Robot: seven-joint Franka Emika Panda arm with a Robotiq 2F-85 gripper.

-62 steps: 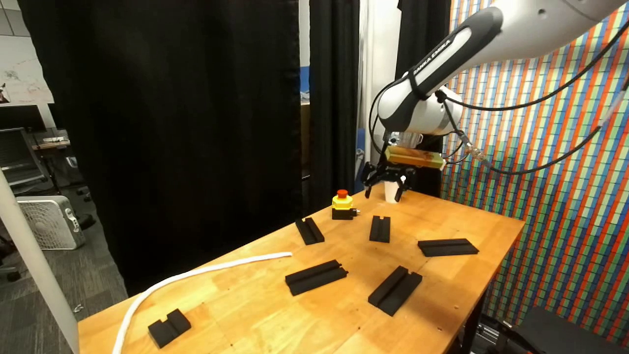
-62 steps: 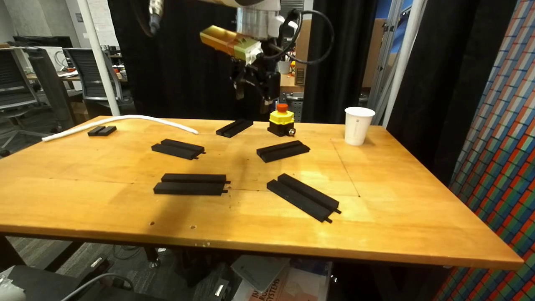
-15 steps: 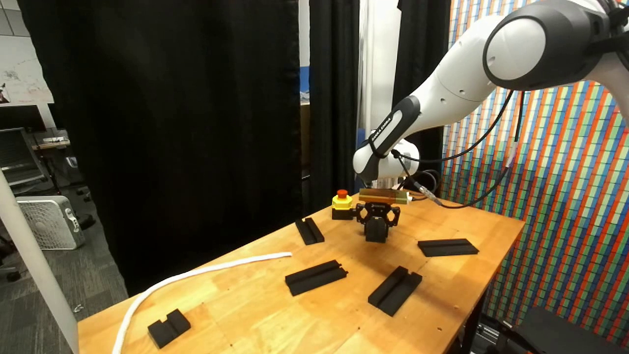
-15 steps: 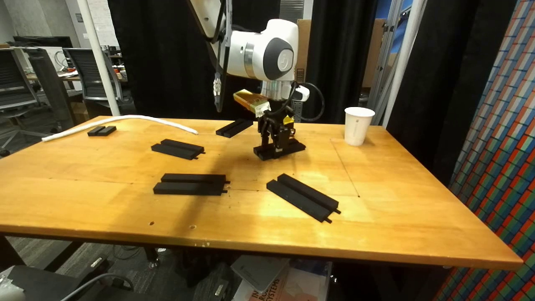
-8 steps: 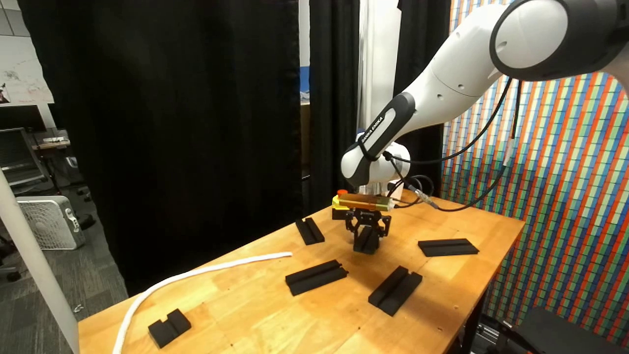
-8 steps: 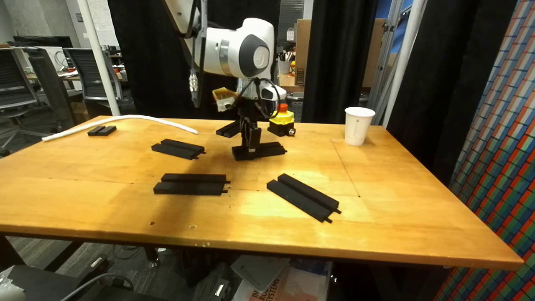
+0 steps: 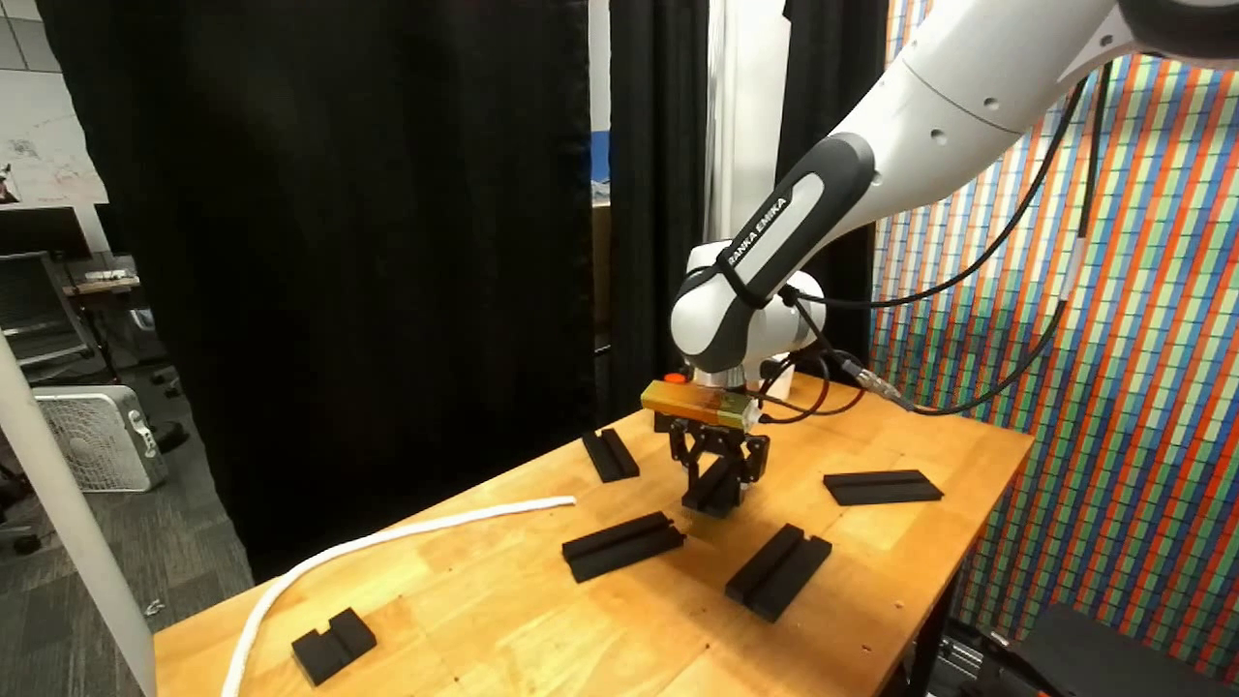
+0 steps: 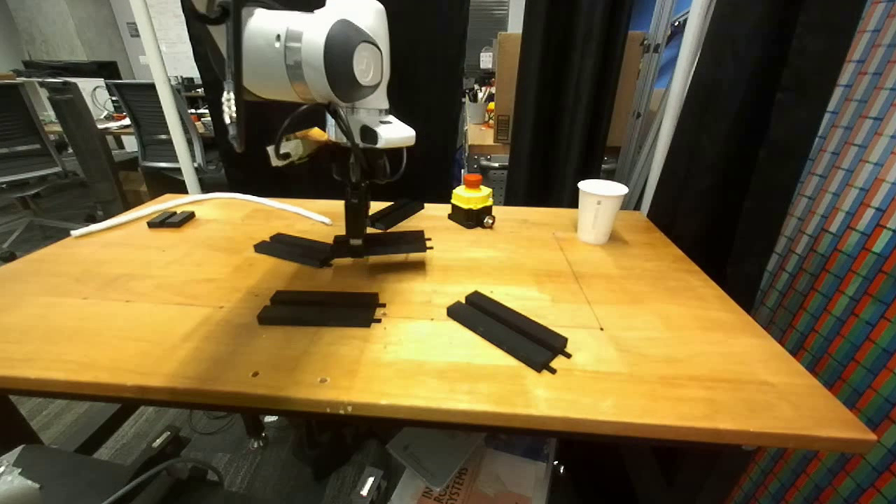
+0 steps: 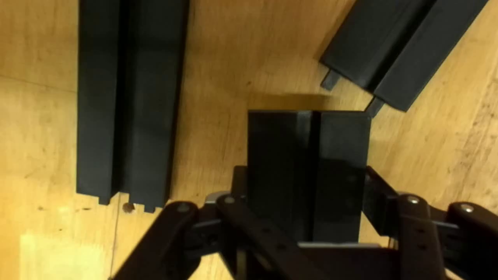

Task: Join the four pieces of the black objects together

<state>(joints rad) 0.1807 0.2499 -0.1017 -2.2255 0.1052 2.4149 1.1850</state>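
Note:
My gripper (image 9: pixel 305 194) is shut on a grooved, matte-black bar (image 9: pixel 344 136), one finger against each long side. That held bar (image 8: pixel 395 242) hangs just above the table, its shadow below it. Its front end is close to the two pegs of a resting black bar (image 9: pixel 393 50); I cannot tell whether they touch. This resting bar (image 8: pixel 294 245) shows in both exterior views. A further black bar (image 9: pixel 128 97) lies to the left in the wrist view. Also flat on the table are a black bar (image 7: pixel 883 487) and a shorter one (image 7: pixel 610 455).
A small chunky black block (image 7: pixel 334 644) lies near a white cord (image 7: pixel 387 532) on the wooden table (image 8: pixel 175 343). A yellow emergency stop with a red button (image 8: pixel 472 199) and a white paper cup (image 8: pixel 600 210) stand at the back. Black curtains hang behind the table.
About four seconds ago the gripper was up in the air and this bar lay on the table. It now holds the bar and has carried it away from the emergency stop, towards the resting bars.

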